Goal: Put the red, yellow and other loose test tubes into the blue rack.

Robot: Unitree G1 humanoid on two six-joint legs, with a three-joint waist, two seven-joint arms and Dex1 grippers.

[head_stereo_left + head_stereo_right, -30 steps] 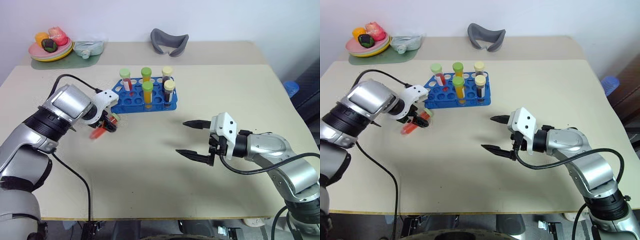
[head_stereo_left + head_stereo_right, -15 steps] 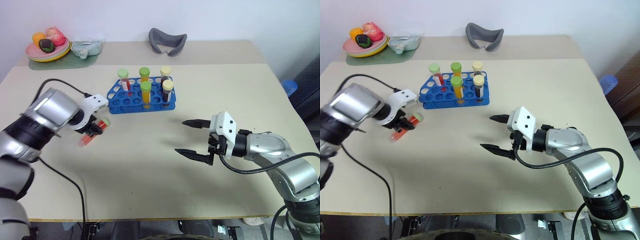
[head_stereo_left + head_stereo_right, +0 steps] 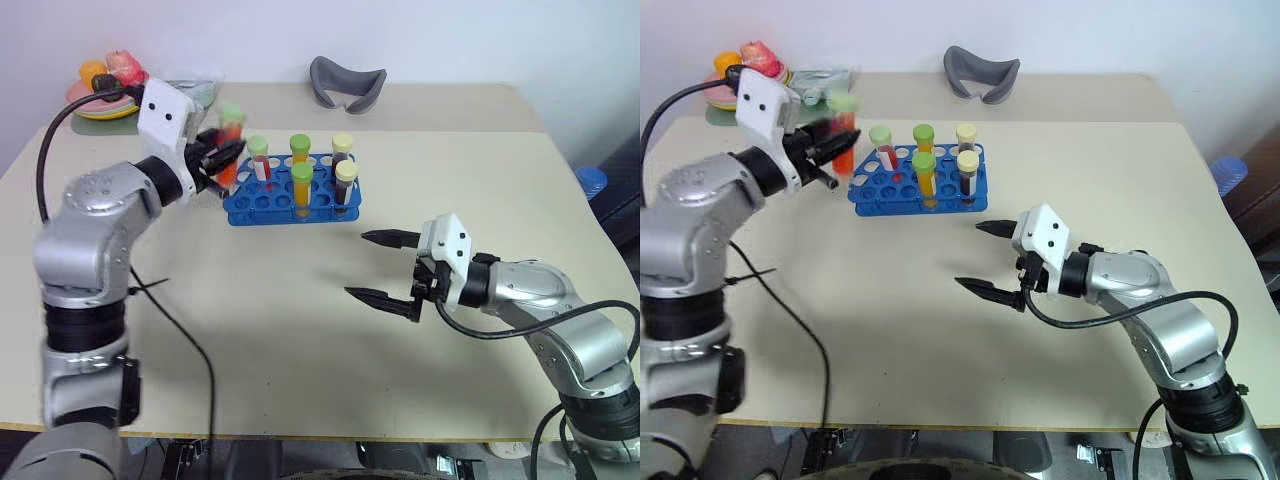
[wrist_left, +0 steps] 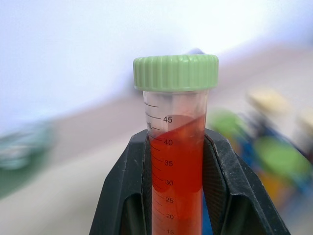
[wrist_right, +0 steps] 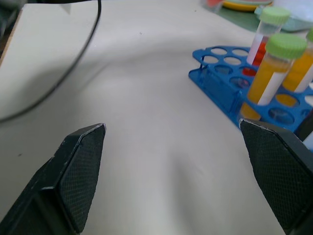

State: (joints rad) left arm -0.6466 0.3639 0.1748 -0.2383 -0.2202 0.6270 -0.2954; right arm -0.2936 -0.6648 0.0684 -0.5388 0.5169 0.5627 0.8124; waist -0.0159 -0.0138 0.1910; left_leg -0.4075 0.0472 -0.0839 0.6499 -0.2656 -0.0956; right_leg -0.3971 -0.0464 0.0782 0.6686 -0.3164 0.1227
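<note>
Left eye view showed a beige table against a pale wall, with a plate of toy food at upper left and a grey curved object at top centre. Above centre stood the blue rack, holding five capped tubes: one red, two yellow-orange, two dark. Just left of it, raised off the table, the left gripper pinched the red-orange test tube, pale green cap up. At lower right, the right gripper hung spread wide, holding nothing.
</note>
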